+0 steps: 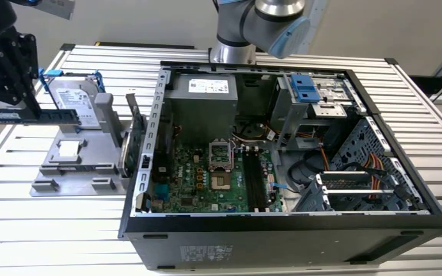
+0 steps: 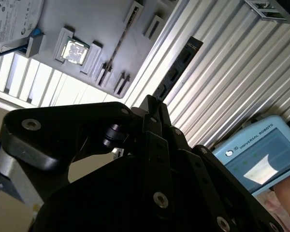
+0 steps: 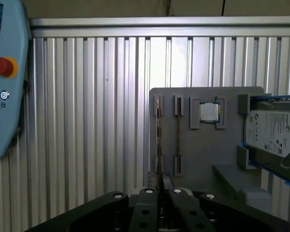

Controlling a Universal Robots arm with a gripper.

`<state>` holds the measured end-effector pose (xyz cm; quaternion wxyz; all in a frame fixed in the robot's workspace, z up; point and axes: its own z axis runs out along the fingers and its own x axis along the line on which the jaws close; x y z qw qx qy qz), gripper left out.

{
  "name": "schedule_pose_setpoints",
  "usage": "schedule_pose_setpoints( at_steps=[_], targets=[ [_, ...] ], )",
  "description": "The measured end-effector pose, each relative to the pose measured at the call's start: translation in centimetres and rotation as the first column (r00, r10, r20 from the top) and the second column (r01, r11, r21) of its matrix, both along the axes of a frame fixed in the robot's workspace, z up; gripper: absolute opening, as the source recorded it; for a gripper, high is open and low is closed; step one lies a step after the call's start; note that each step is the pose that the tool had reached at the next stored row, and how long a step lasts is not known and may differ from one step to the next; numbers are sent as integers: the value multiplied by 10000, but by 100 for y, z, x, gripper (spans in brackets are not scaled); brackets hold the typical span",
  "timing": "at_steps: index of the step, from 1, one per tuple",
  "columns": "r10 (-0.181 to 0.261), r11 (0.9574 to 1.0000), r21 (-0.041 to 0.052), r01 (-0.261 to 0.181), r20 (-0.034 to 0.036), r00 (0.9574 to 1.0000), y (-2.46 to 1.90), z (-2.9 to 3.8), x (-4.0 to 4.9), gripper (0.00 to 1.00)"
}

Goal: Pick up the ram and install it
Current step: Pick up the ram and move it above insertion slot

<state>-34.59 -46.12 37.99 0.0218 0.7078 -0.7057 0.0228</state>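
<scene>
Gripping a thin, long bluish-green ram stick [image 1: 6, 115] with dark chips between black fingers [image 1: 37, 98], closed tight on its two faces. Held level in the exterior view, raised clear of everything beneath. Hard to tell there just where along the stick the grip falls, with the black gripper body in front and cut off by the frame edge. Edge-on in the first wrist view, no more than a sliver running out from between the fingers, with no chips to make out. Dark in the second wrist view, colour lost against the bright background, gripped end buried between the fingers.

Below the fingers, a flat grey fixture plate [image 3: 203, 164] on the ribbed aluminium surface [image 1: 52, 224], carrying a silver hard drive with blue handles [image 3: 269, 133], partly cut off, and a small square silver processor [image 3: 209, 112] in its holder. To the exterior view's right of the fingers, an open black computer case [image 1: 282, 244] with a green motherboard [image 1: 198, 184], its black slots in shadow. Beyond the fingers in both wrist views, part of a pale blue teach pendant [image 3: 5, 72].
</scene>
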Motion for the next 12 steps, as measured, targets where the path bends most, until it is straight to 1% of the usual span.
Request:
schedule_pose_setpoints(
  at_steps=[6,7,8,12],
  targets=[
    [0,10000,0,0,0,10000,6,0,112,0],
    [0,10000,-1,0,0,10000,8,0,180,0],
    [0,10000,0,0,0,10000,8,0,212,0],
    [-3,10000,0,3,0,10000,10,4,269,0]
  ],
)
